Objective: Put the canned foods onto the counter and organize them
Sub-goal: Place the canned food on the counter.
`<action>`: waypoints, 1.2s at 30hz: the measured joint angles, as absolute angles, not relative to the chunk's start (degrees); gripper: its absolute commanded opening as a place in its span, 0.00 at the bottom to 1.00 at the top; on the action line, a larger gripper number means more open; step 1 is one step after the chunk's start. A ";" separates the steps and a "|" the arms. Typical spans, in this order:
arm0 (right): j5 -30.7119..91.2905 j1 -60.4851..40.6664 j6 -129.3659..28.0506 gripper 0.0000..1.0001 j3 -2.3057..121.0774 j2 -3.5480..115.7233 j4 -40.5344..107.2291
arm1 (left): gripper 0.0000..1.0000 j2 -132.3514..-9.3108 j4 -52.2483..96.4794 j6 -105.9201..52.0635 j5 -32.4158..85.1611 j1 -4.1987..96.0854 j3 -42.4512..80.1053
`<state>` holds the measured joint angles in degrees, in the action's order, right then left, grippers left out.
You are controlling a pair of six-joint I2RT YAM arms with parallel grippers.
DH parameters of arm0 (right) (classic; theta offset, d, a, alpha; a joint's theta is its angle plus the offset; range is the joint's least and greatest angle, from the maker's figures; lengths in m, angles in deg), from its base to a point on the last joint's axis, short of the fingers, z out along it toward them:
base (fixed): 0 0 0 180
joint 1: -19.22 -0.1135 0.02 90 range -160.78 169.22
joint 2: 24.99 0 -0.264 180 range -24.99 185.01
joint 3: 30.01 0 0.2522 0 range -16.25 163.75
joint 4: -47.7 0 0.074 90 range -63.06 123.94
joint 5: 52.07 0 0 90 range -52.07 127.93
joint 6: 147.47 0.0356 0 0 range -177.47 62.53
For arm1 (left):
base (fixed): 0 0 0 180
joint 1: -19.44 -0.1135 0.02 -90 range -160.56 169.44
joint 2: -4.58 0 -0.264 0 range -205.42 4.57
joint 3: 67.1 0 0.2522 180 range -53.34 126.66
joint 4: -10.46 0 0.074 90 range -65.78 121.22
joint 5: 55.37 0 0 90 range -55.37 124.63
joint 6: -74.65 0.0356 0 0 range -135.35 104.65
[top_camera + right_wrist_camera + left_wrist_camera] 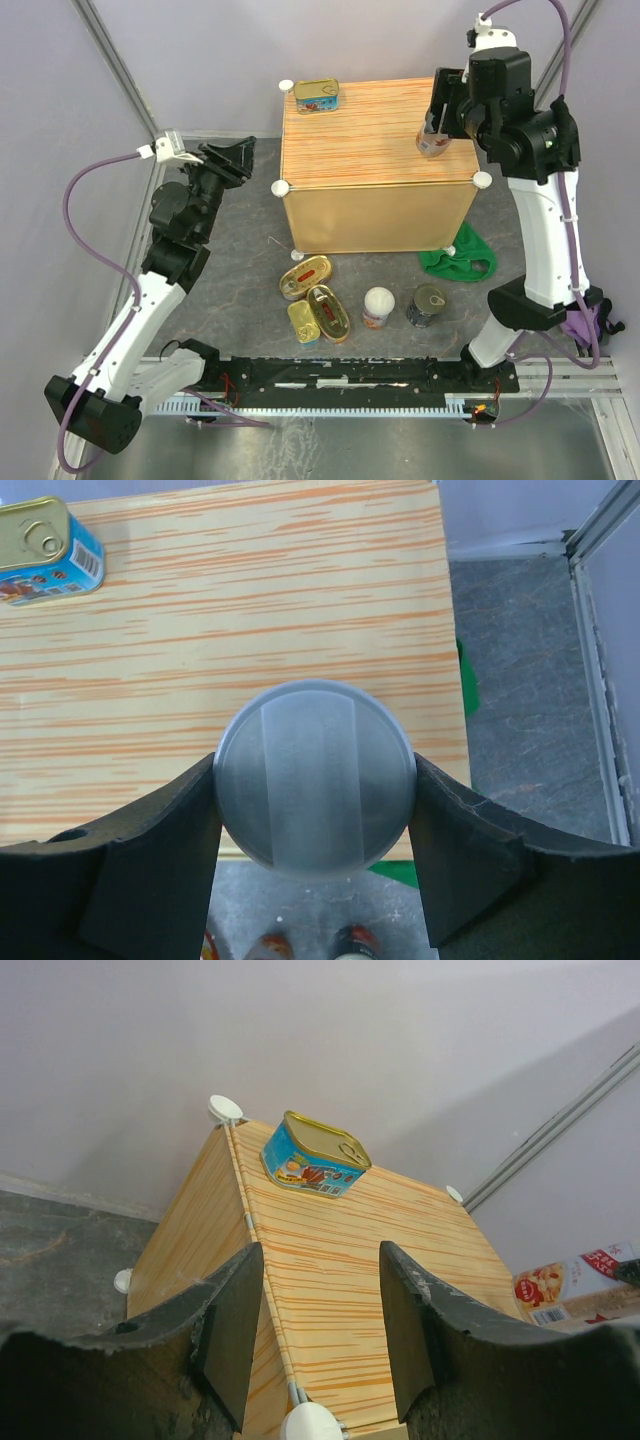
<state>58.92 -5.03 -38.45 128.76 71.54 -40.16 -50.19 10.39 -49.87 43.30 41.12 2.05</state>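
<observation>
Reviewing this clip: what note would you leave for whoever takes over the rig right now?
Left hand: open, empty, left of the counter.
Right hand: shut on a grey-lidded can over the counter's near right edge.
Done: one blue rectangular tin on the far left corner.
Left: release that can, then move five from the table: two oval tins, a rectangular tin, a white-lidded can, a dark can.

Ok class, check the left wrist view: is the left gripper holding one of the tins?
No: the left gripper has nothing between its spread fingers, and the counter, a rectangular tin and part of a labelled can show beyond them.
</observation>
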 measured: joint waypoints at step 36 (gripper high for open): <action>62.62 1.55 -42.55 0.02 135.52 85.68 -29.37 | 0.57 -53.95 10.31 -45.63 42.99 41.12 5.11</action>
